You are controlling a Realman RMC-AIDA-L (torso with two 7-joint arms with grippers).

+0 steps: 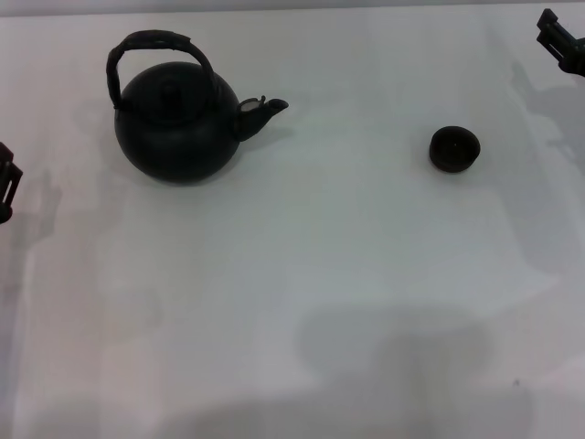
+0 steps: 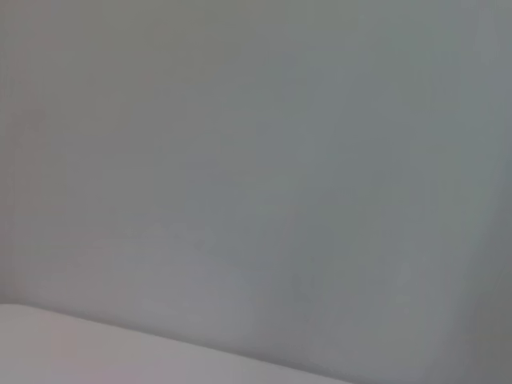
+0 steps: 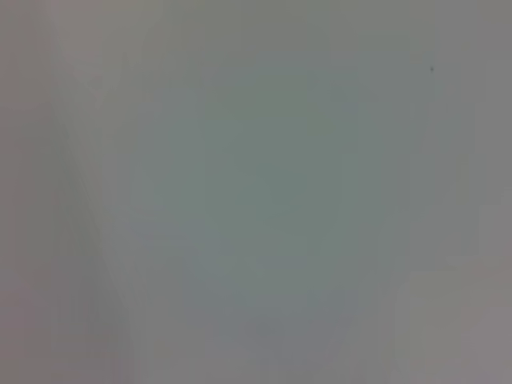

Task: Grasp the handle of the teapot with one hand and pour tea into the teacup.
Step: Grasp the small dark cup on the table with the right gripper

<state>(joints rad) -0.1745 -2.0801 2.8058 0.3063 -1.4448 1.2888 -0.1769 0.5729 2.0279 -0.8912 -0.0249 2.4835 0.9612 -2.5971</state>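
In the head view the round matte black teapot [image 1: 178, 123] stands on the white table at the back left, its spout [image 1: 267, 109] pointing right. Its dark arched handle [image 1: 151, 44] rises upright over the knobbed lid. The small dark teacup [image 1: 454, 149] sits to the right, well apart from the pot. My left gripper [image 1: 7, 183] shows only as a dark piece at the left edge, well to the left of the teapot. My right gripper [image 1: 562, 38] pokes in at the top right corner, beyond the cup. Both wrist views show only plain pale surface.
The white table [image 1: 302, 274] stretches wide between the teapot and the cup and toward the front. Soft shadows lie on it near the front and along the right side.
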